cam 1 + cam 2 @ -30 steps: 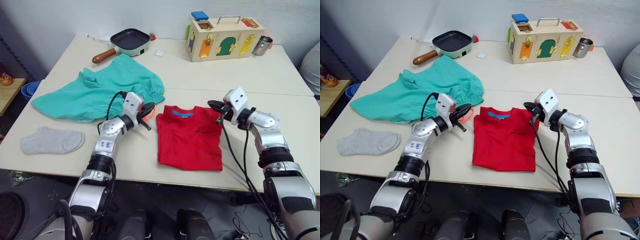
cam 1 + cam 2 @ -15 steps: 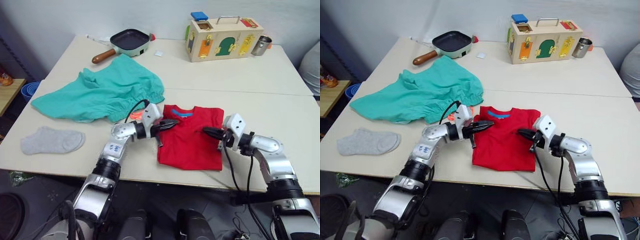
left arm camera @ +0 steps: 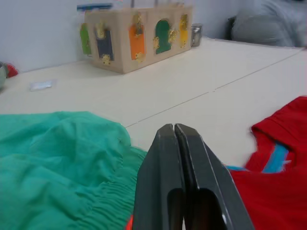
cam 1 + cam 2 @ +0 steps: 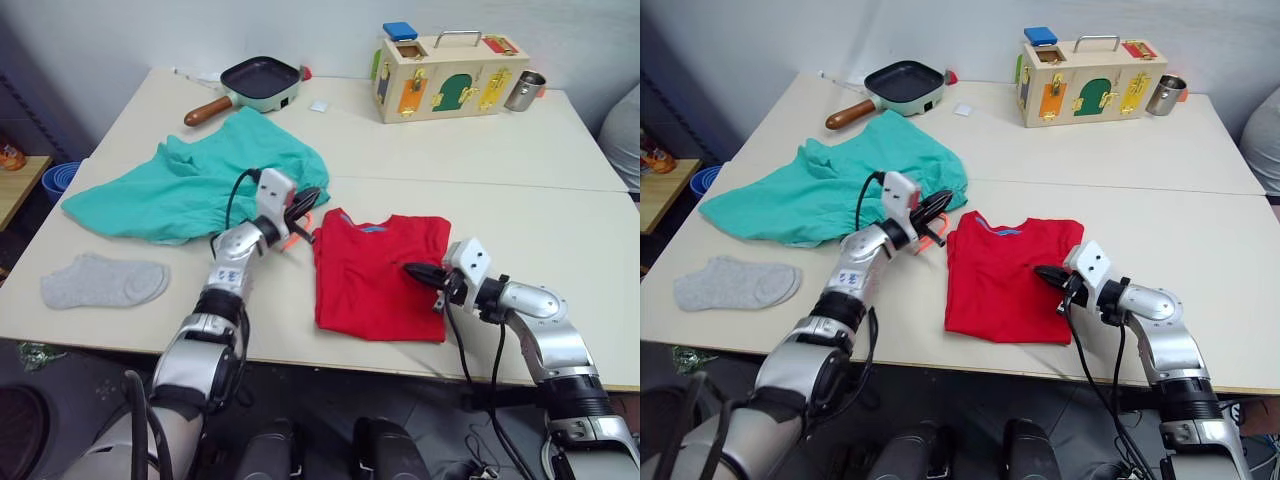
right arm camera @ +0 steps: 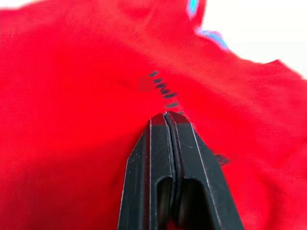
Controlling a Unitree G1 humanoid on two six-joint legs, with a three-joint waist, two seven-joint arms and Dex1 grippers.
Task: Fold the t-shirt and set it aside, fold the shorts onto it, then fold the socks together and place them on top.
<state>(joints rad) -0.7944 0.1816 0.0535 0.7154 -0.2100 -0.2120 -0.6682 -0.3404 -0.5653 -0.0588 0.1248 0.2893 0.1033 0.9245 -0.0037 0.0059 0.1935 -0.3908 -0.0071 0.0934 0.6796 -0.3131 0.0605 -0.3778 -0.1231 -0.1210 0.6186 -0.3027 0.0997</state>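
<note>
The red t-shirt (image 4: 372, 278) lies folded into a rectangle on the table's near half, collar toward the far side. My right gripper (image 4: 410, 269) is shut, its tips low over the shirt's right half, with no cloth seen between the fingers (image 5: 165, 143). The teal-green shorts (image 4: 195, 182) lie spread to the left of the shirt, their orange drawstring (image 4: 294, 233) showing at the waistband. My left gripper (image 4: 308, 197) is shut and empty, hovering over that waistband next to the shirt's collar corner. The grey socks (image 4: 104, 282) lie together near the front left edge.
Along the far side stand a frying pan (image 4: 258, 80) with a brown handle, a wooden latch box (image 4: 450, 75) and a metal cup (image 4: 524, 90). A seam between two tabletops (image 4: 480, 184) runs across the middle. A blue bin (image 4: 60, 180) sits off the left edge.
My left gripper pulled back from the shirt's left part to the shorts' waistband. My right gripper came down from the shirt's far right corner and slid leftward onto the shirt.
</note>
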